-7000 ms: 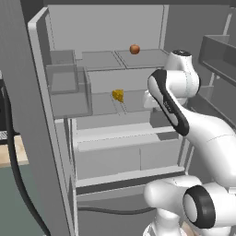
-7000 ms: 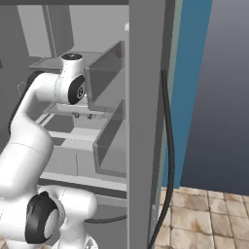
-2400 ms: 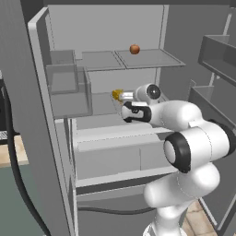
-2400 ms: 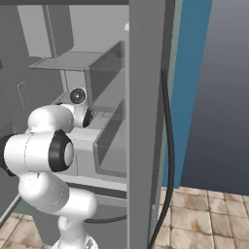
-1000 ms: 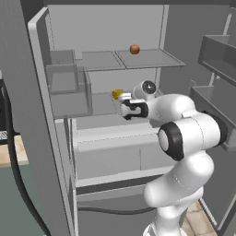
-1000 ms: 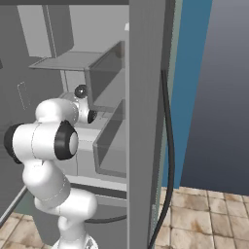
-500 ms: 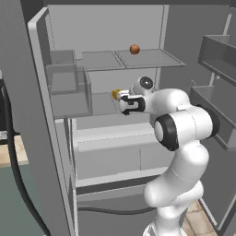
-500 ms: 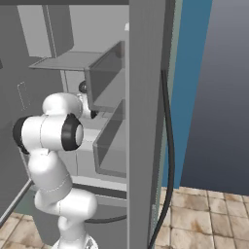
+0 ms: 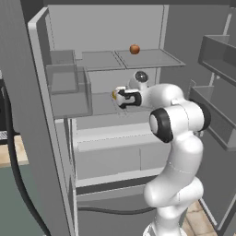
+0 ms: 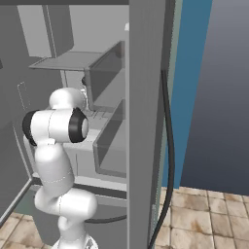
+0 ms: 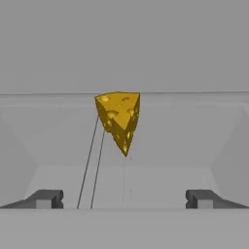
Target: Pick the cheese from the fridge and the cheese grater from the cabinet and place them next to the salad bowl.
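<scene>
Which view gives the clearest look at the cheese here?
The hand view: the cheese sits whole and unobstructed, centred ahead of the open gripper. The left base view shows just a yellow sliver beside the gripper; in the right base view I can't make it out.

Flat even rendered light, soft shadows, no blur.

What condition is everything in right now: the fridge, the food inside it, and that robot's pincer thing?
fridge: door open.
cheese: on the middle glass shelf, not gripped, ahead of the jaws.
gripper: jaws wide open, holding nothing, reaching in towards the cheese.
small round fruit: resting on the upper shelf, untouched.
</scene>
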Tool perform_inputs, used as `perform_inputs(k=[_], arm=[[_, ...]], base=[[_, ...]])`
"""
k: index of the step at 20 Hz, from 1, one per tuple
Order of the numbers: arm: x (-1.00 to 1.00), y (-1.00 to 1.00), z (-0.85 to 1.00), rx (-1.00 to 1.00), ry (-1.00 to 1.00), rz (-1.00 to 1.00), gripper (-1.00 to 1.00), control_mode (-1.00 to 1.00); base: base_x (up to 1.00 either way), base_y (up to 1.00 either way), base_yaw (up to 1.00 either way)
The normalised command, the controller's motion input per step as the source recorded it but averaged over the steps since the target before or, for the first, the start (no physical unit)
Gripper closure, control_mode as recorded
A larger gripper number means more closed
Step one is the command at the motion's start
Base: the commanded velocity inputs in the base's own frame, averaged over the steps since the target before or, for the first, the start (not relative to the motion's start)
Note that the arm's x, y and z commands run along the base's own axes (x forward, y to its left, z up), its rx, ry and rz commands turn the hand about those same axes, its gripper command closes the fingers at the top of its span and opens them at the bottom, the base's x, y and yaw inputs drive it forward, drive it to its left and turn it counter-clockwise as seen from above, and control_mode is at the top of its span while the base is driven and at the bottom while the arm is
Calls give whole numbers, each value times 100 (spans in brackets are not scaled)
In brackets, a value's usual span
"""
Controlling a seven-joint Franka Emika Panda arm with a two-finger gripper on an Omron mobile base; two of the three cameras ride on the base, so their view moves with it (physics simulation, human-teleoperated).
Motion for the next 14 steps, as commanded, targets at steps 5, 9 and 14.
perform_inputs(k=[5,9,14], arm=[[25,18,-15,0,0,0,-100,-100],[24,6,-25,0,0,0,-100,-100],[37,0,-22,0,0,0,-100,-100]], base=[[0,0,0],[0,0,0],[0,0,0]])
